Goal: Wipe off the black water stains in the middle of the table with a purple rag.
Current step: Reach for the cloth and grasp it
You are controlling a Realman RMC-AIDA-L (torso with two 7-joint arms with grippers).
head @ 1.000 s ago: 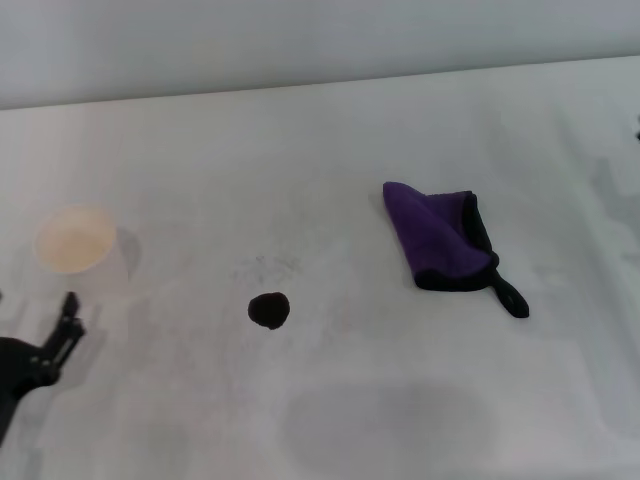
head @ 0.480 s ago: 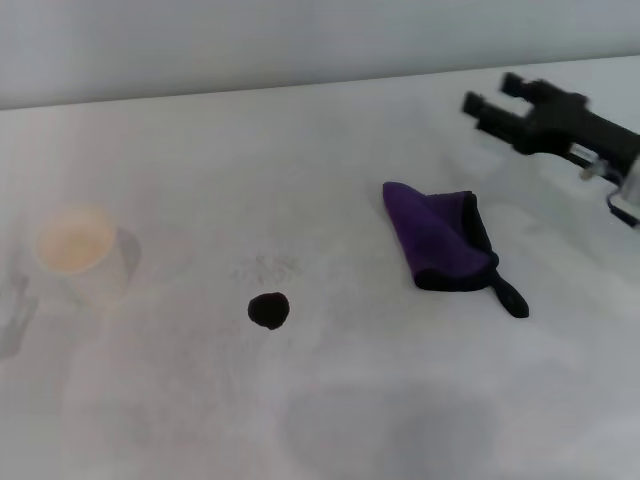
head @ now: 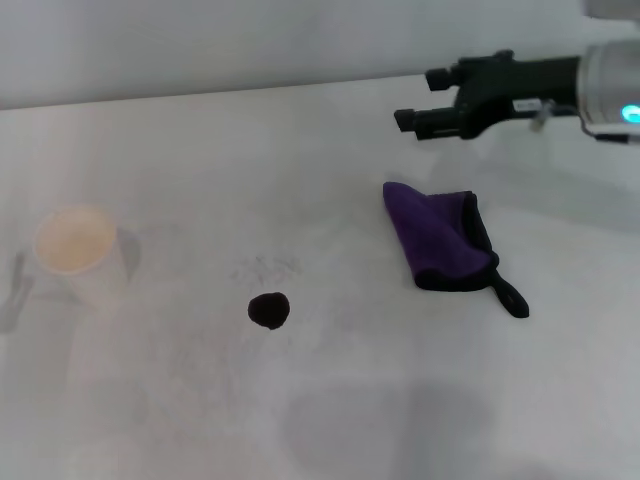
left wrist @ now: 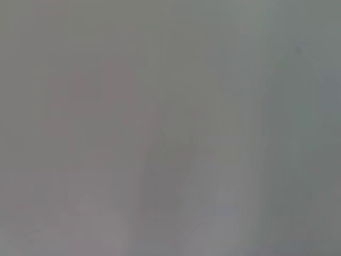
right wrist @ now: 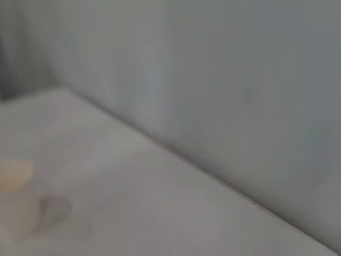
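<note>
The purple rag [head: 437,238] lies folded on the white table [head: 330,400], right of centre, its black loop tail [head: 510,297] pointing toward the near right. The black water stain [head: 269,310] is a small glossy blot near the middle, left of the rag and apart from it. My right gripper [head: 422,98] hangs in the air beyond the rag's far end, fingers pointing left, open and empty. My left gripper is out of view; the left wrist view shows only a blank grey surface.
A white paper cup [head: 80,251] stands at the left of the table and also shows in the right wrist view [right wrist: 15,184]. A faint grey speckled smudge [head: 266,267] lies just beyond the stain. A grey wall [head: 200,40] backs the table's far edge.
My left gripper has withdrawn out of view at the near left. My right arm has come in from the right and moved left to above the rag's far end.
</note>
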